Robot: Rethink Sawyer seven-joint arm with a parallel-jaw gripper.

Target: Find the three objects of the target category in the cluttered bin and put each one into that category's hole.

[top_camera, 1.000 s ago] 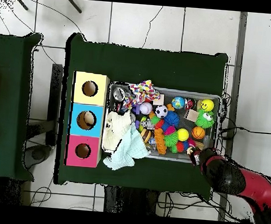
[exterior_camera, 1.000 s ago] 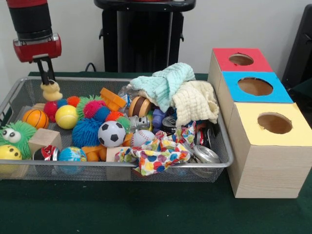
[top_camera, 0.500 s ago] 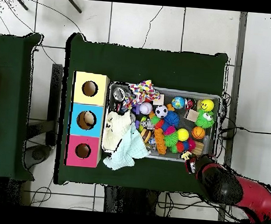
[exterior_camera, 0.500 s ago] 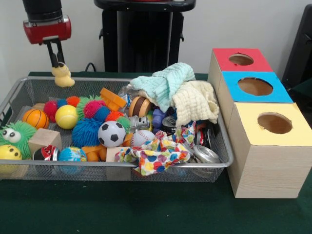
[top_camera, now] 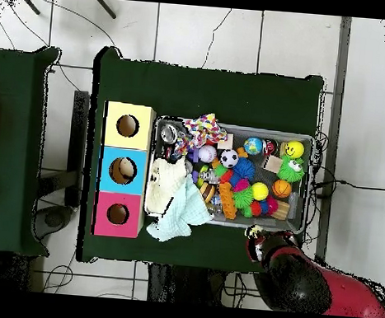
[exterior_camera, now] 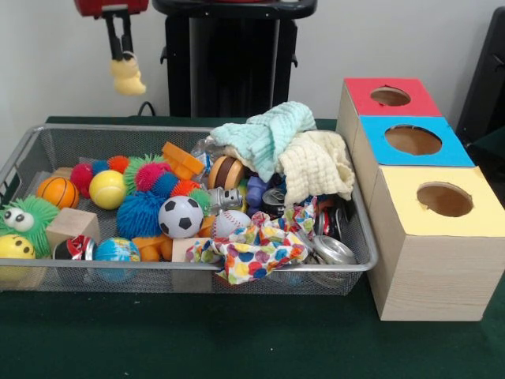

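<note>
My gripper (exterior_camera: 121,57) hangs at the top left of the front view, high above the bin's back left corner, shut on a small pale yellow toy (exterior_camera: 127,77). In the overhead view the gripper (top_camera: 257,236) sits just outside the bin's lower edge; the toy is hard to make out there. The wire mesh bin (exterior_camera: 197,278) holds balls, spiky toys, blocks and cloths. To its right stands a wooden box with a red hole (exterior_camera: 390,96), a blue hole (exterior_camera: 413,140) and a yellow hole (exterior_camera: 444,199).
The bin holds a soccer ball (exterior_camera: 181,216), a basketball (exterior_camera: 57,191), a yellow ball (exterior_camera: 107,189), a baseball (exterior_camera: 230,223), a green fuzzy toy (exterior_camera: 24,219), crushed cans (exterior_camera: 331,250) and piled cloths (exterior_camera: 296,154). A black stand (exterior_camera: 233,63) rises behind it.
The gripper has lifted the toy out of the bin's back left corner, rising and shifting right in the front view. Nothing in the bin has moved.
</note>
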